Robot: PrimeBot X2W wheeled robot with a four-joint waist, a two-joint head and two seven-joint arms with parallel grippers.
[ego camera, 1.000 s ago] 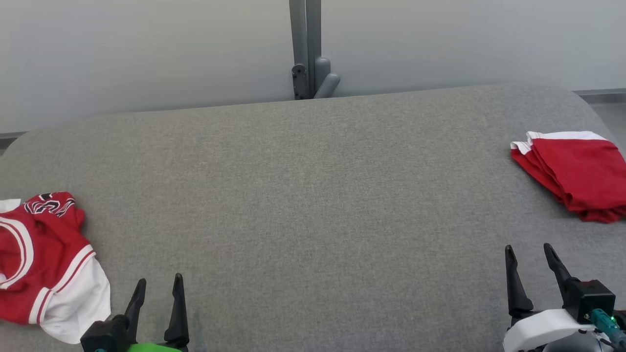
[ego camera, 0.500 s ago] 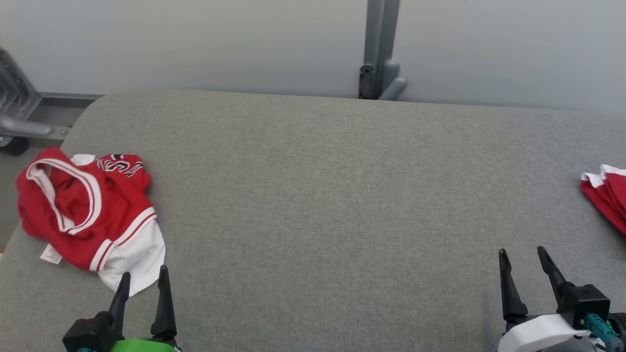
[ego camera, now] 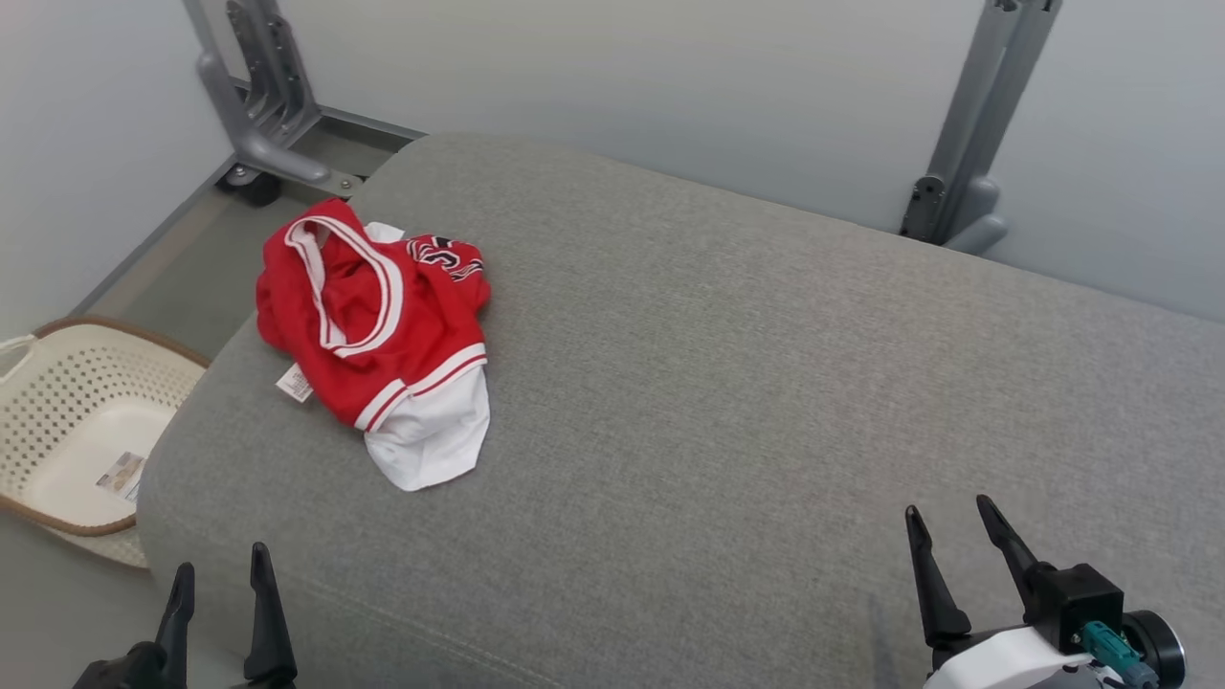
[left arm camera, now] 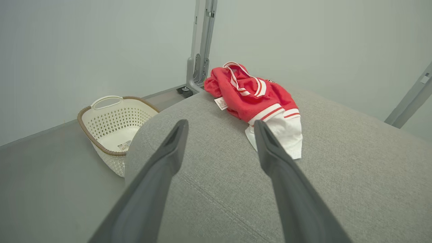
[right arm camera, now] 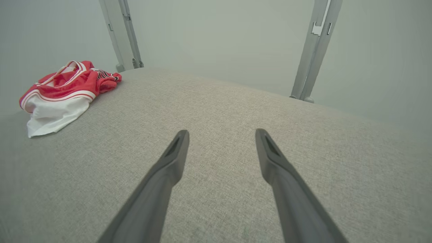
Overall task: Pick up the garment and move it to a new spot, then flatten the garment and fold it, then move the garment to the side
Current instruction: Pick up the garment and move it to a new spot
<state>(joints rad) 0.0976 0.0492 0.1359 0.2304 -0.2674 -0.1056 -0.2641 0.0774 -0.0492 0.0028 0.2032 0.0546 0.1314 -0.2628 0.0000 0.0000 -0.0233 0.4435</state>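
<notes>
Since both grippers are hanging back near the robot with nothing in them, it looks to me like the pick-up hasn't started yet. The crumpled red-and-white jersey garment sits bunched up near the far-left corner of the big grey fabric-covered padded surface, not far from the edge that drops toward the cream perforated plastic laundry basket on the floor.

What the next move hangs on, going by the head view: the garment lies at roughly 1 o'clock from the left gripper, and way off between 9 and 10 o'clock from the right gripper. So the left arm is clearly the closer one, and the right has a lot of bare grey fabric to cross.

The bundle's long axis runs about 11 to 5 o'clock, red collar end far, white hem end near. That white flap is the bit pointing back toward the left fingers, so I'd guess it's the easiest thing to pinch.

Jaws on both sides are spread wide. In the left wrist view the garment sits just past the tip of one finger, about 1 o'clock, not touching. In the right wrist view it's well apart, out at 10 o'clock.
</notes>
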